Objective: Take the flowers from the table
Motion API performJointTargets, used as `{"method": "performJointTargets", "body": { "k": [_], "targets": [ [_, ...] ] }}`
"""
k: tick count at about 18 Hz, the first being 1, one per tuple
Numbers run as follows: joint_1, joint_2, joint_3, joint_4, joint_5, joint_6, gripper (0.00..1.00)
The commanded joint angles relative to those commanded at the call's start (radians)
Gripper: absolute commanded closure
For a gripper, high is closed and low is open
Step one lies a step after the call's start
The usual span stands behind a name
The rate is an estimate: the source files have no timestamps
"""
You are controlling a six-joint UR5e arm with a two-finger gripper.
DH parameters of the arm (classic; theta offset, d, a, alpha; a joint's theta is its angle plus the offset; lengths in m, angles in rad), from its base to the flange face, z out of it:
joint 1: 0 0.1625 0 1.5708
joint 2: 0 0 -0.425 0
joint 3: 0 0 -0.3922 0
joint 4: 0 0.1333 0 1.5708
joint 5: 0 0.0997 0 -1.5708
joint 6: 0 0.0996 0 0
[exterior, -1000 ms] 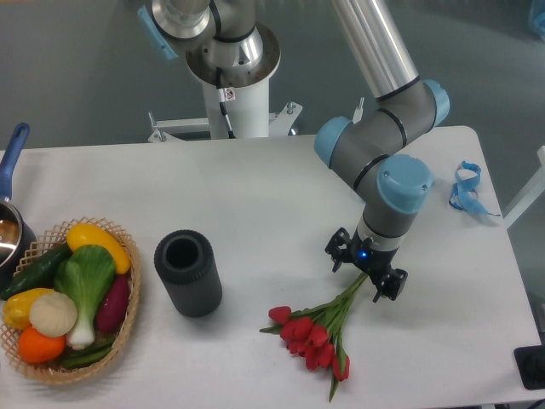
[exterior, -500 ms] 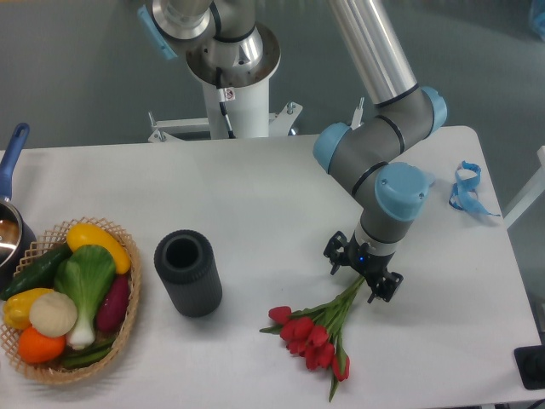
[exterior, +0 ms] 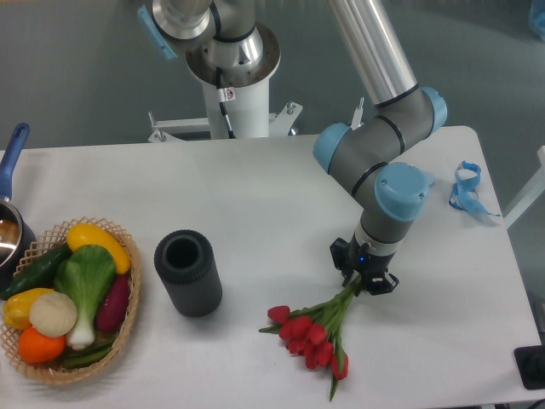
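The arm is reaching down from the far side, its silver upper link slanting toward the right; the grey elbow joints with blue caps are folding above the wrist; the wrist is pointing straight down; the gripper (exterior: 362,277) is sitting low with its fingers drawn close together.

Bystanders on the desk: basket, cylinder, pan, blue strap.

Wicker basket (exterior: 128,281) at front-left corner w/ veg: yellow pepper (exterior: 100,244), green leafy veg w/ white bulb (exterior: 85,285), cucumber (exterior: 34,271), purple piece (exterior: 113,304), pale round one (exterior: 53,313), orange one (exterior: 40,345), 2nd yellow piece (exterior: 21,307). Dark cylinder (exterior: 188,273) upright, open top, just right of basket, not touching. Pan w/ blue handle (exterior: 10,162) at left edge, cut off by frame. Blue strap (exterior: 467,189) near right edge, toward back.
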Motion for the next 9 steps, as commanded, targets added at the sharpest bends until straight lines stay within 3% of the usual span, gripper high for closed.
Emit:
{"method": "performJointTargets", "body": {
  "k": [4,9],
  "targets": [
    [0.003,0.020,-0.002,-0.003,-0.005,-0.002,0.91],
    [0.002,0.126,0.006,-0.002,-0.087,-0.066,0.90]
  ]
}}
